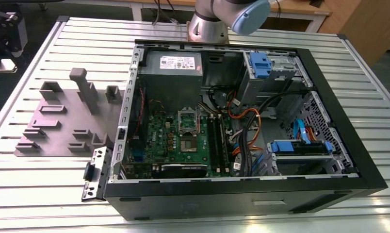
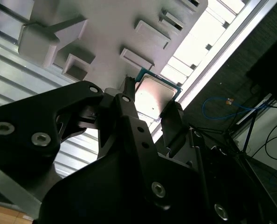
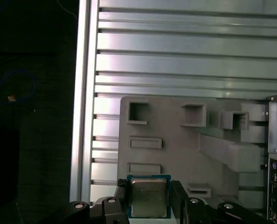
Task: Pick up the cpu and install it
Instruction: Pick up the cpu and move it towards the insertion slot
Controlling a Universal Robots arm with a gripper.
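Cpu (image 3: 148,197), a small flat silvery-grey square chip, sits gripped between black fingers (image 3: 177,198) above a grey moulded fixture plate (image 3: 176,154).

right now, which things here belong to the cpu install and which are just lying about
Job:
cpu, held in the gripper
socket
green board

Lying about:
grey tray
power supply
cables
blue drive cage

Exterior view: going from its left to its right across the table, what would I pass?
Grey block tray → green board → cable bundle → blue-latched drive cage. In the first wrist view, the end effector grips the cpu.
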